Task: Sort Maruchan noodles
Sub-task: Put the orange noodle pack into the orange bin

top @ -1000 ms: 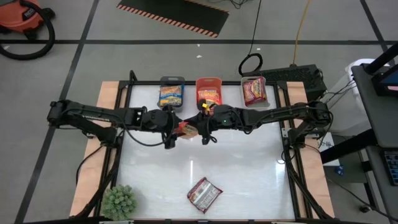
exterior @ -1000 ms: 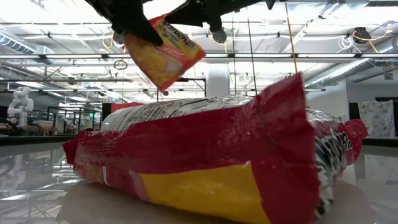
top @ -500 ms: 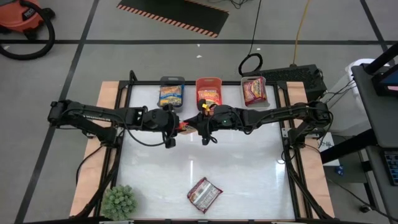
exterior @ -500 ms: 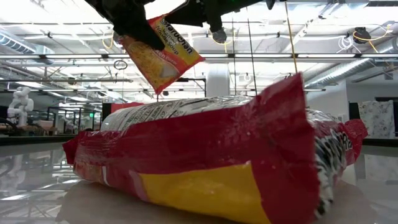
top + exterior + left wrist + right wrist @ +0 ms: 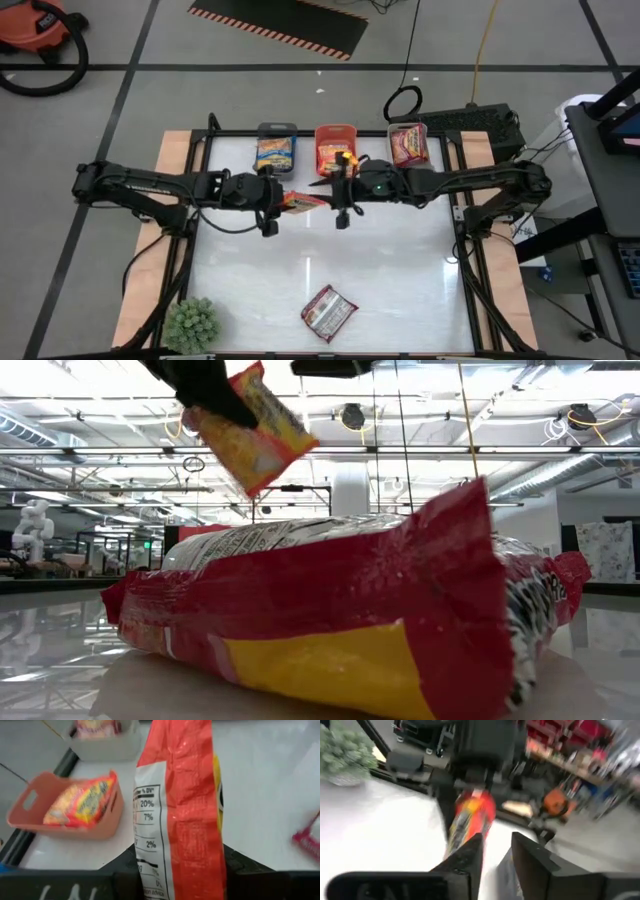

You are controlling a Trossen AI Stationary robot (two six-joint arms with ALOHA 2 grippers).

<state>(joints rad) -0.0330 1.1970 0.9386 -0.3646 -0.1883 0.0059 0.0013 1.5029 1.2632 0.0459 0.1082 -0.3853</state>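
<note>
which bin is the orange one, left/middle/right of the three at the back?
The middle bin: orange plastic, holding an orange-yellow noodle packet. The left bin and right bin flanking it are grey.

Overhead: straight down on the glossy white table [image 5: 400,270], both arms included. Low: level across it, nearly against a crinkly red-and-silver noodle packet [image 5: 330,620], at 6 o'clock overhead [image 5: 329,311]. Wrists: close, facing each other across the orange-yellow noodle packet [image 5: 182,805], shared by all views.
</note>
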